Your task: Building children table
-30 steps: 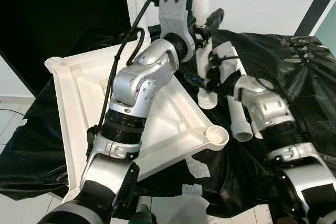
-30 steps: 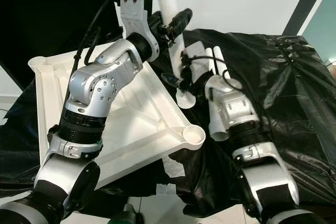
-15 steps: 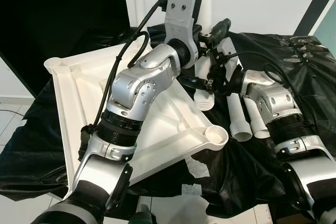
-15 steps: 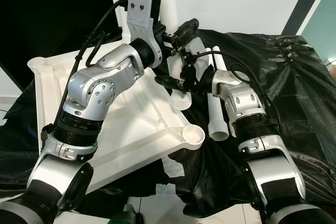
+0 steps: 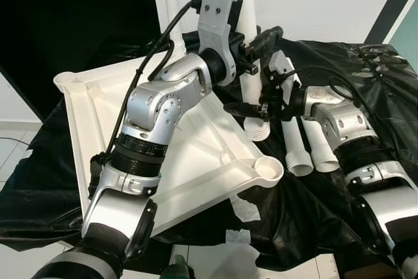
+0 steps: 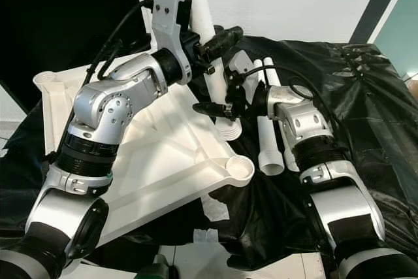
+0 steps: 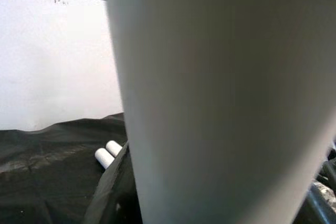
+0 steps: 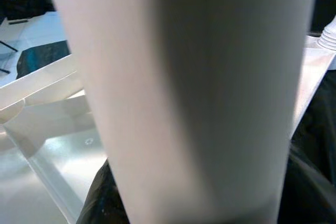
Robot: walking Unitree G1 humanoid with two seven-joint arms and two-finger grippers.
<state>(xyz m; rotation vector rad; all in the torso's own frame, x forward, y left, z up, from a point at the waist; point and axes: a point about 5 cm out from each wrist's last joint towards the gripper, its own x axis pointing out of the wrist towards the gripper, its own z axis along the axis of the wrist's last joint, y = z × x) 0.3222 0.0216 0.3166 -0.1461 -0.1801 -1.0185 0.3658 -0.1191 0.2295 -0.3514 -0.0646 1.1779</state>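
A humanoid robot works at a desk draped in black plastic sheeting (image 5: 366, 89), where an upturned white tabletop (image 5: 196, 155) lies w/ its underside ribs and round corner sockets facing up. Both arms meet at one white table leg (image 5: 243, 4), held near-upright and leaning slightly, its ribbed lower end (image 5: 257, 129) in the air by the tabletop's right edge, just beside the sheeting. The left tool (image 5: 256, 42) grips the leg partway up, black fingers closed around it; the right tool (image 5: 251, 108) holds the same leg lower down, just above the ribbed end, fingers clamped on either side. In both wrist views the leg stands very close to the lens, blurred. Two more white legs (image 5: 302, 142) lie side by side on the sheeting to the right of the tabletop, ribbed ends toward the robot, partly behind the right forearm; their plain round ends (image 7: 107, 153) are seen in the left wrist view against the sheeting. The near corner socket (image 5: 268, 168) of the tabletop sits empty at the desk's front, and another socket (image 5: 65, 82) is at the far left corner. Scraps of white tape (image 5: 239, 236) lie on the sheeting below the tabletop. Behind: a dark doorway at left, white wall at right.
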